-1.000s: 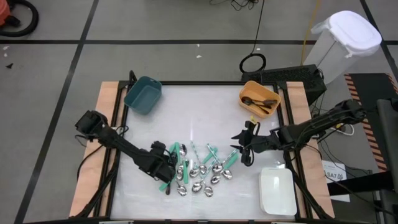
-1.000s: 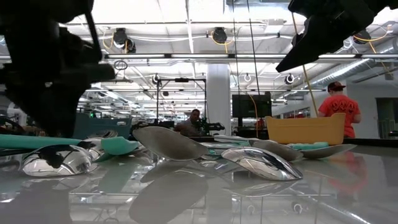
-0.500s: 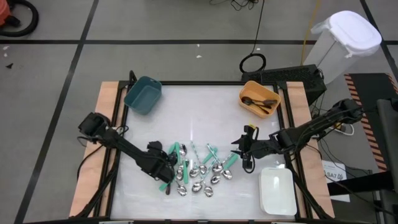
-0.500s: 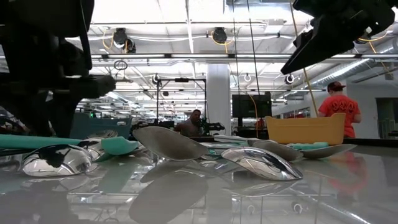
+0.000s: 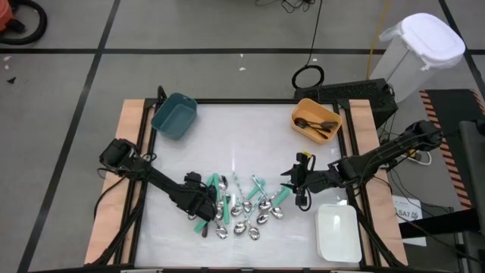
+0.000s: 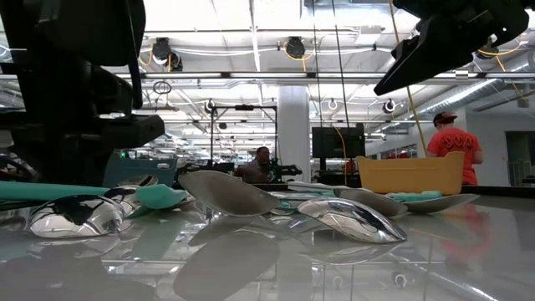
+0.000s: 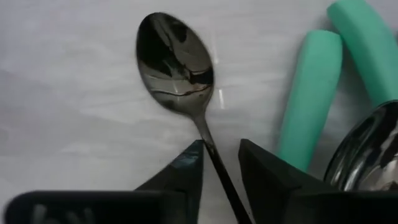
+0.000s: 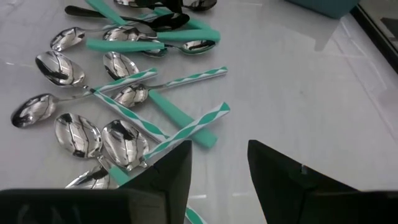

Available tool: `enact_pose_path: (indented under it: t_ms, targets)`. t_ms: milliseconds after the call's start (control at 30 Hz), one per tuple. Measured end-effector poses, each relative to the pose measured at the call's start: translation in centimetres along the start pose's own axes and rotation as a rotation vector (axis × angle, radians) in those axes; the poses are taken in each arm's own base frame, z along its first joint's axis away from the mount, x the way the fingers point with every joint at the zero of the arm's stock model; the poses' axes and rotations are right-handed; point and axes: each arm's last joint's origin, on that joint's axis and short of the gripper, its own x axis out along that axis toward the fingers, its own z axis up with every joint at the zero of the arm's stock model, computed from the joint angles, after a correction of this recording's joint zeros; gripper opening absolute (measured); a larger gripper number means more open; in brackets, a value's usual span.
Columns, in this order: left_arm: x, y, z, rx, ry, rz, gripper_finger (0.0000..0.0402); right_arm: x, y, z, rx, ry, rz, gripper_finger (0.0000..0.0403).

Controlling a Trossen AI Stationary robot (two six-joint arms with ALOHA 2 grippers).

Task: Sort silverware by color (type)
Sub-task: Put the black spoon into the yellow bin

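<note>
The left gripper (image 7: 219,163) sat low at the left edge of the silverware pile (image 5: 241,206), fingers narrow around a dark spoon (image 7: 177,65) (its handle end hidden; contact unclear). The right gripper (image 5: 298,188) hovered beside the pile's right edge, fingers parted, empty.

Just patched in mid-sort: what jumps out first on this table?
A jumbled pile of silverware, shiny spoons mixed with teal-handled pieces, fills the table's near middle. The left pincer sits low at the pile's left edge, its fingers straddling the handle of a dark spoon without gripping it yet. The right pincer hangs open at the pile's right edge, and the orange bin at the far right holds dark utensils.
</note>
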Motion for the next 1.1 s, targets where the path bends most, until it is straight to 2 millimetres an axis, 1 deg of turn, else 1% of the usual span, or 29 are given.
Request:
enact_pose_path:
  t_ms: [200,233,400,467,600,733,933,1000,1100]
  targets:
    - [0.2,-0.2,0.5,0.032,-0.013,0.001,0.0017,0.0,0.0,0.0,-0.008,-0.003,-0.002,0.0150]
    - [0.2,-0.2,0.6,0.040,-0.016,0.005,0.0012,0.0,0.0,0.0,-0.010,-0.003,-0.002,0.0150]
    - [0.5,-0.4,1.4,0.086,-0.059,0.012,0.0010,0.0,0.0,0.0,-0.015,-0.003,-0.004,0.0150]
    - [0.1,-0.7,1.6,0.113,-0.103,0.008,0.0009,0.0,0.0,0.0,-0.015,-0.003,-0.004,0.0150]
    - [-2.3,-2.0,2.4,0.158,-0.214,-0.037,0.0008,0.0,0.0,0.0,-0.031,-0.004,-0.004,0.0150]
    - [-5.6,-3.8,3.5,0.206,-0.367,-0.129,0.0007,0.5,0.2,0.0,-0.042,-0.023,-0.002,0.0150]
    - [-10.8,-6.2,5.1,0.305,-0.598,-0.266,0.0006,2.0,0.8,-0.7,-0.013,-0.214,0.035,0.0150]
    - [-12.1,-6.9,5.5,0.332,-0.652,-0.305,0.0006,2.1,0.9,-0.5,0.000,-0.267,0.042,0.0150]
    - [-13.4,-8.0,5.7,0.378,-0.717,-0.358,0.0006,2.4,1.2,0.1,0.018,-0.338,0.084,0.0150]
